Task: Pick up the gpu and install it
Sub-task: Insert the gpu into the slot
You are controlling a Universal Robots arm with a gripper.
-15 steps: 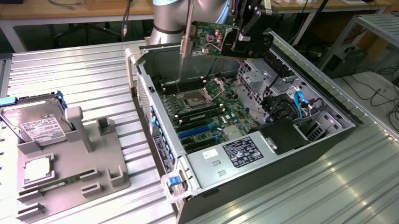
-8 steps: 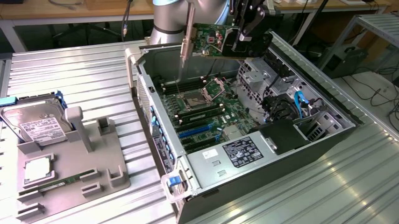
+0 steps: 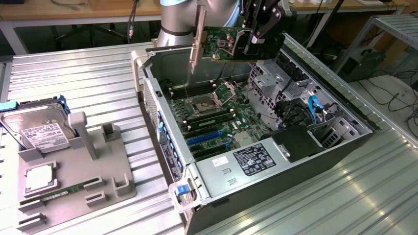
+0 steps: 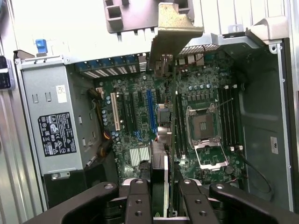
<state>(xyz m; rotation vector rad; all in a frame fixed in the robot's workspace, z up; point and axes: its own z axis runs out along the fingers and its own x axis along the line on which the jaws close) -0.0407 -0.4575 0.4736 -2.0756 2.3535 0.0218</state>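
gpu (image 3: 222,41): held in the air above the open computer case (image 3: 163,112), over its far end, touching nothing inside. Hidden or unclear: the black fan shroud is mostly covered by the gripper (image 3: 253,41) in the exterior view, where the bare green circuit board face shows; the arm above is cut off by the frame edge. In the wrist view the gpu (image 4: 170,121) is seen edge-on, so neither face reads, and its near end disappears between the black fingers (image 4: 139,200). Appearance: thin rectangular card with small components on the green board, and a pale metal bracket (image 3: 195,49) at the end toward the exterior view's left, hanging below the card's edge. Gripper clamped on the gpu, one finger on each face. Seen from the wrist, the card's edge lies over the motherboard (image 4: 135,140), between the blue slot (image 4: 150,109) and the CPU socket (image 4: 204,122). Also on the ribbed metal desk (image 3: 85,73): a hard drive (image 3: 39,134) standing in a grey fixture (image 3: 98,166).
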